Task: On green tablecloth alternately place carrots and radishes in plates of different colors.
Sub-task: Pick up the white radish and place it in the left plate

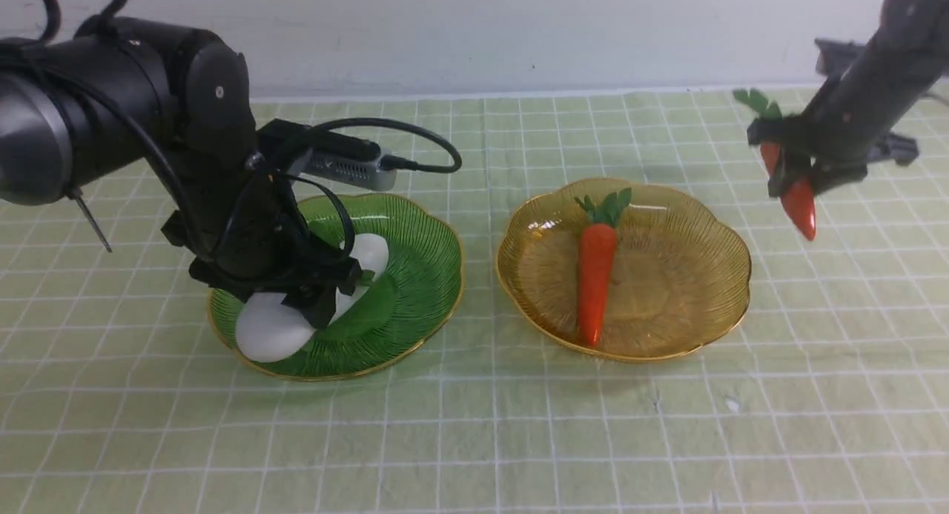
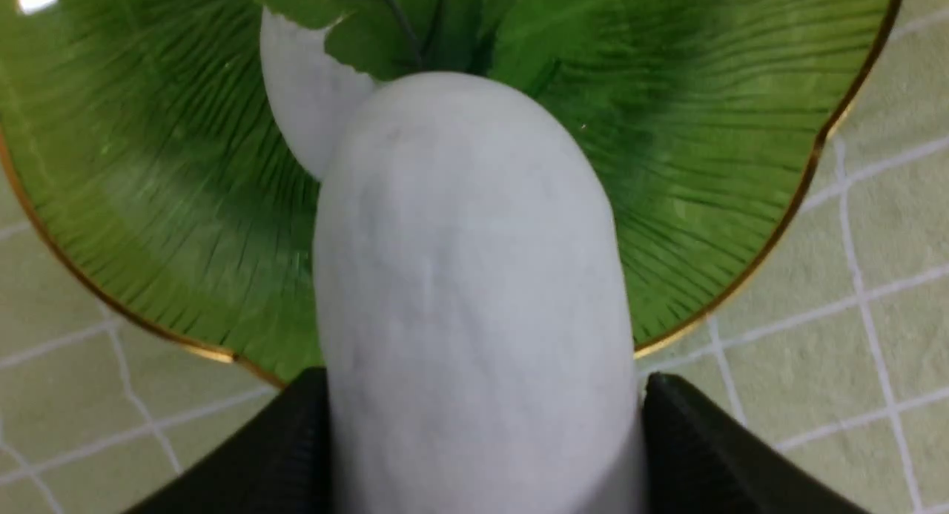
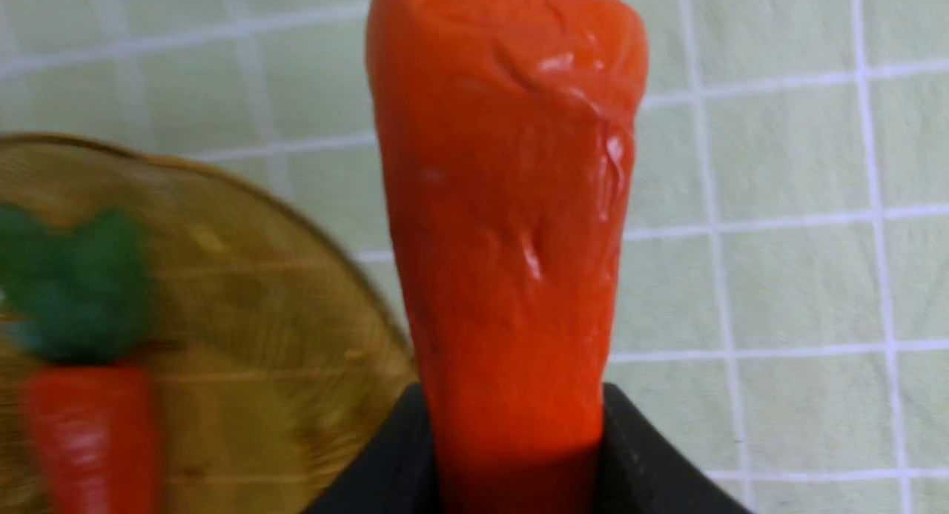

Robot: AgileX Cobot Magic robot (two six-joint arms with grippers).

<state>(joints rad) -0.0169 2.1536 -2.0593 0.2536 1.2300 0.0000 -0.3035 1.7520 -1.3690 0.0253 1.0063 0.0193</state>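
Observation:
On the green tablecloth (image 1: 474, 440) stand a green plate (image 1: 415, 291) and an amber plate (image 1: 689, 291). My left gripper (image 1: 278, 300) is low over the green plate's front left. It is shut on a white radish (image 1: 268, 330), its black fingers (image 2: 697, 440) pressing both sides. A second radish (image 1: 371, 253) lies further back in that plate. One carrot (image 1: 597, 277) lies in the amber plate, leaves to the back. My right gripper (image 1: 789, 176) hangs right of the amber plate, shut on another carrot (image 3: 511, 202), tip down and clear of the cloth.
A pale wall runs along the cloth's far edge. The left arm's body and cable (image 1: 415, 139) loom over the green plate's back left. Bare cloth lies in front of both plates and between them.

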